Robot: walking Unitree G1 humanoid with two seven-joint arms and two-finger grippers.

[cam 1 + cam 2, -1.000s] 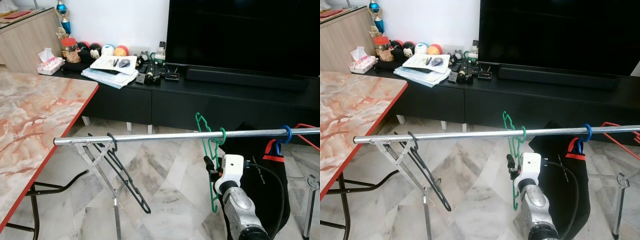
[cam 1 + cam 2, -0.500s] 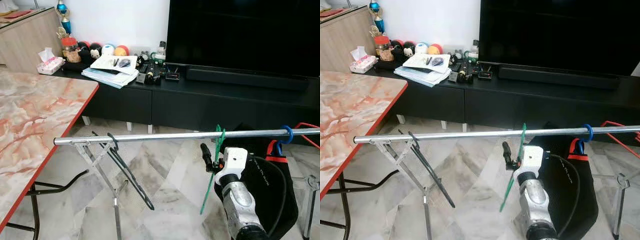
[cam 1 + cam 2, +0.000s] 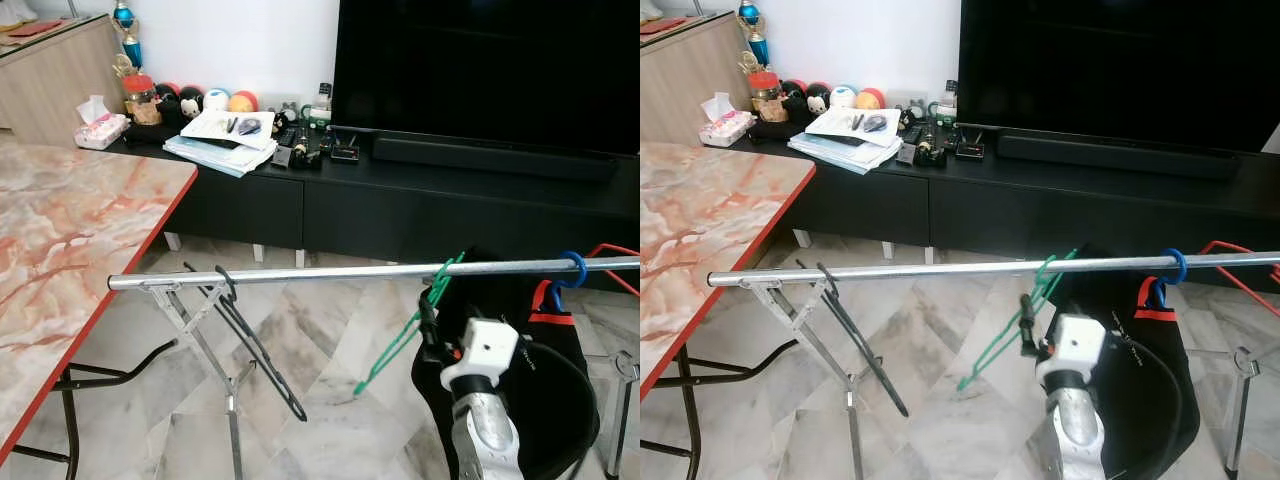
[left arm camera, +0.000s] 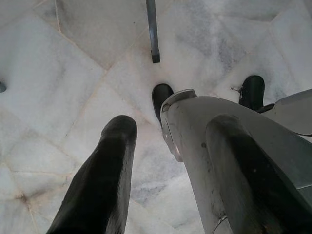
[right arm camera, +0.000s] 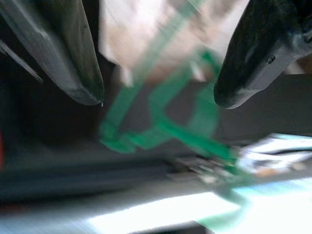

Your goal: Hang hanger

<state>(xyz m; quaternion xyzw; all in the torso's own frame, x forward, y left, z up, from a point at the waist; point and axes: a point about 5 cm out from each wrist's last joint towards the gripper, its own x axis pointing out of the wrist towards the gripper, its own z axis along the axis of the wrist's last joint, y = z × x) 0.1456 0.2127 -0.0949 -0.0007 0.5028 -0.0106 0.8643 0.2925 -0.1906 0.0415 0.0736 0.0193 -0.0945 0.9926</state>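
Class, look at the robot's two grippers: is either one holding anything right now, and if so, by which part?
Nothing is held. The right gripper is open, its fingers apart from the green hanger, which hangs by its hook on the metal rail. The left gripper is open above bare floor.

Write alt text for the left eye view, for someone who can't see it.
A green hanger hangs by its hook on a silver rail, swung out at a slant, with the right gripper open just beside it. A black hanger hangs near the rail's left end, beside a marble-patterned table.
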